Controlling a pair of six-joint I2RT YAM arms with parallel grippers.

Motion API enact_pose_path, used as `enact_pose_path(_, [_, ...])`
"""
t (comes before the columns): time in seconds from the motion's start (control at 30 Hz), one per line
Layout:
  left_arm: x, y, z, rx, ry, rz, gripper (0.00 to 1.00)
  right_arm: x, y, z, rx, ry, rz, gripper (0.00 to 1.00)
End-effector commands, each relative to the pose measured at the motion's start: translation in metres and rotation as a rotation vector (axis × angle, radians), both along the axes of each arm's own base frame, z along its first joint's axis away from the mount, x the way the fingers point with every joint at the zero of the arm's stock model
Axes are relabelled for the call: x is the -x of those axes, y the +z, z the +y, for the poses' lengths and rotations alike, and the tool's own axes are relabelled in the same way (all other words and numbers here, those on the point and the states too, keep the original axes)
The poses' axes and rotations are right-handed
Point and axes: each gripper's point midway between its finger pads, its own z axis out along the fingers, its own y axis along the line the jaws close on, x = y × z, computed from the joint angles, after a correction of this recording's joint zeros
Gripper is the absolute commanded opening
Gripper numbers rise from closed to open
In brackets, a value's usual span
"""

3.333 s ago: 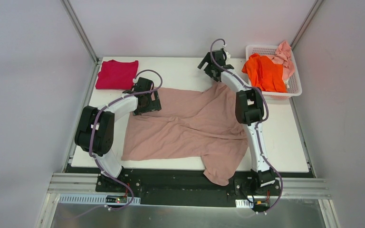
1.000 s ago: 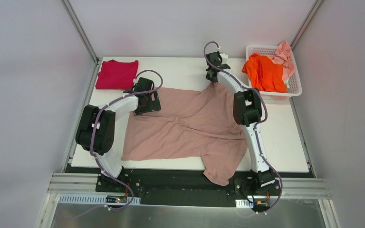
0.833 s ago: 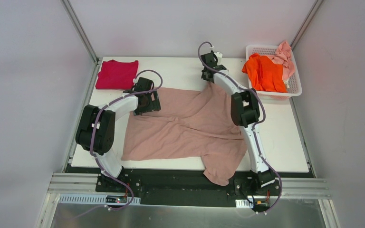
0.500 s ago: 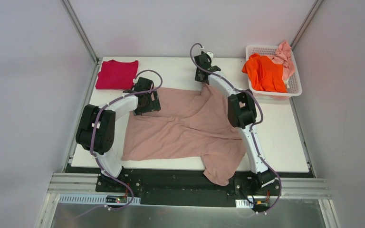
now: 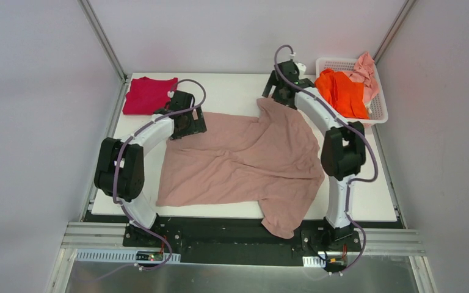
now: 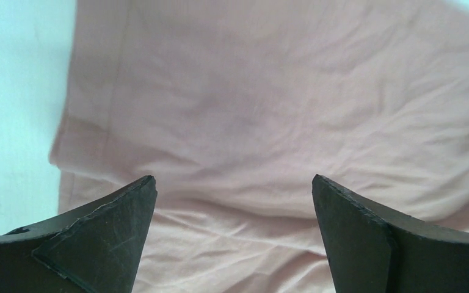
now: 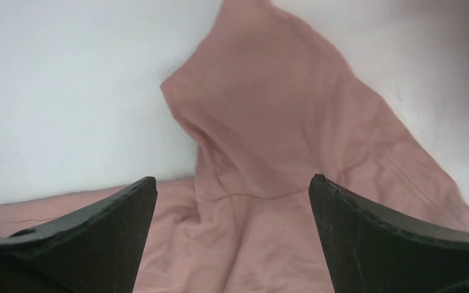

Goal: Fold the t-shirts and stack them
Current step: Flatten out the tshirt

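"Dusty-pink cloth is seen nearest: a flap of the dusty-pink tee [image 5: 244, 162], perhaps a sleeve, is draped over the near edge of the tabletop [image 5: 372, 195]. Which step is judged to be in hand?"

"Spreading, ahead of any fold. The body is laid across the middle of the tabletop, but it is rumpled, and its far right corner is drawn up into a peak. No fold is made in it yet."

"How are the hands held?"

"The left hand [image 6: 232, 183] is placed over the tee's far left corner, fingers well apart, with nothing caught between them. Whether the tips are touching the cloth cannot be told. The right hand [image 7: 232, 183] is placed at the far right peak, fingers likewise spread wide, and nothing is gripped there either."

"What is called for next?"

"A hold on the two far corners is probably needed, so that the cloth can be pulled flat and the hanging flap brought onto the tabletop. Soft cloth is likely to bunch if only one side is tugged."

"And beyond?"

"At the far left a crimson tee [image 5: 151, 96] is laid flat and squared, apart from the pink one; it is taken as the start of the stack. At the far right an orange tee [image 5: 340, 93] and a pale pink tee [image 5: 364, 70] are heaped in the white basket [image 5: 380, 116], so most of the task is judged undone."
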Motion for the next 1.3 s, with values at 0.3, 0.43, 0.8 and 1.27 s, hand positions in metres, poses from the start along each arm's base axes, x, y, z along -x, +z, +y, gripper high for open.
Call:
enact_pose_path(0.3, [-0.087, -0.013, 0.013, 0.165, 0.04, 0.041, 0.99, 0.008, -0.044, -0.056, -0.072, -0.12, 0.204, 0.99])
enact_pose_path(0.43, [-0.099, -0.039, 0.013, 0.218, 0.045, 0.122, 0.99, -0.013, -0.061, -0.067, -0.035, -0.121, 0.208, 0.99])
enact_pose_path(0.8, [-0.106, -0.076, 0.042, 0.292, 0.195, 0.257, 0.99, -0.023, -0.101, -0.082, -0.063, -0.142, 0.291, 0.99])
enact_pose_path(1.27, [-0.162, -0.07, 0.067, 0.285, 0.281, 0.207, 0.99, -0.079, -0.094, -0.107, -0.078, -0.201, 0.176, 1.0])
